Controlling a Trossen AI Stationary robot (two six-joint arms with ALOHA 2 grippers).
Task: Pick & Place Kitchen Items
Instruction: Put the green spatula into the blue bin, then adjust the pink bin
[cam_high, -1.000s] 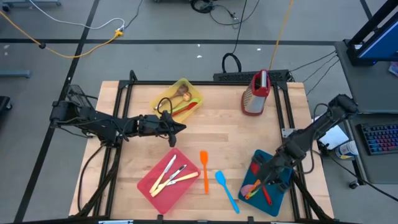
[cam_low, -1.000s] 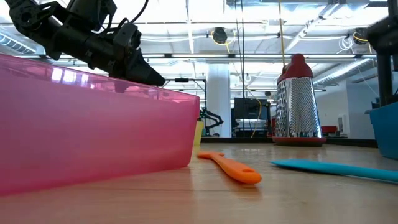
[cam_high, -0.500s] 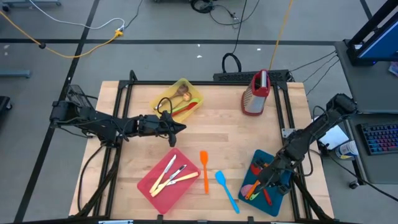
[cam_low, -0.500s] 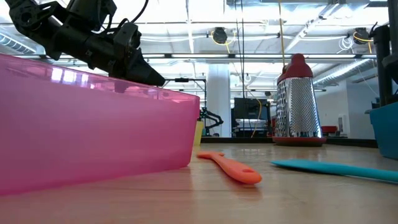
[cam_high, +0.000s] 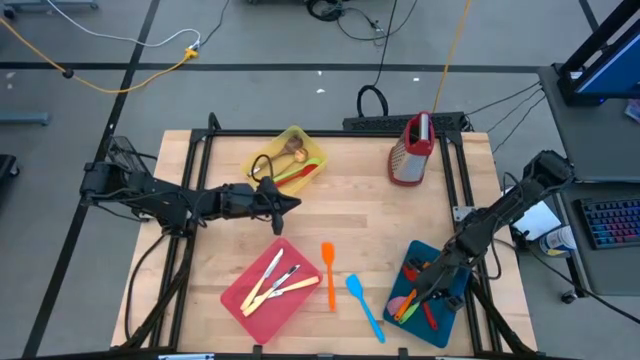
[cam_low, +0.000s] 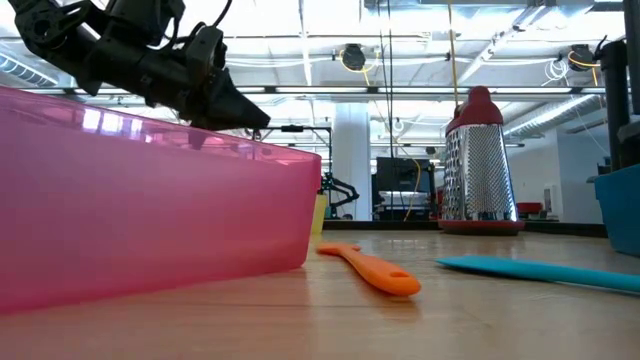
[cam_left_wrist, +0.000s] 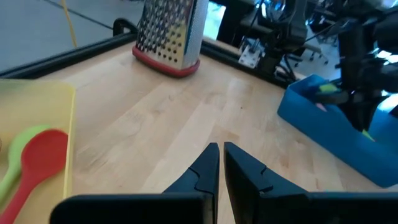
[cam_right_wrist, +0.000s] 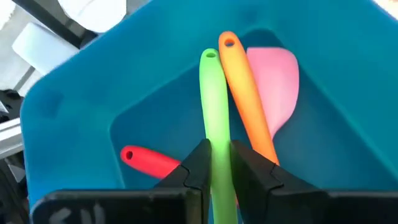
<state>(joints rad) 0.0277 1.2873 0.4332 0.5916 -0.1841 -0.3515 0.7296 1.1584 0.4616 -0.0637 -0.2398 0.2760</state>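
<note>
Not much moved in the last sec. Your right end effector (cam_right_wrist: 219, 149) went a bit deeper into the blue tray (cam_high: 440, 338) at the counter's (cam_high: 370, 215) right front corner, then stopped there. Its two fingers sit tight on both sides of the green utensil (cam_right_wrist: 212, 99), so it's gripping that one, w/ the far end down among an orange one (cam_right_wrist: 245, 93), a pink spatula (cam_right_wrist: 277, 87) and a red one (cam_right_wrist: 146, 160). I think that means green is about placed and just needs letting go. Your left end effector (cam_high: 290, 204) tipped up a tiny bit in the low view. It hangs closed and empty above the counter, btw the yellow tray (cam_high: 313, 152) and the pink-red tray (cam_high: 290, 305). Two items are left loose on the counter: an orange spatula (cam_high: 328, 272) and a blue spatula (cam_high: 364, 308), side by side btw the pink-red and blue trays. Hard to see: the right arm covers part of the blue tray from above, but the right wrist view shows what's in there. The low view is mostly blocked by the pink-red tray wall, so the cutlery (cam_high: 275, 280) inside is hidden there.
</note>
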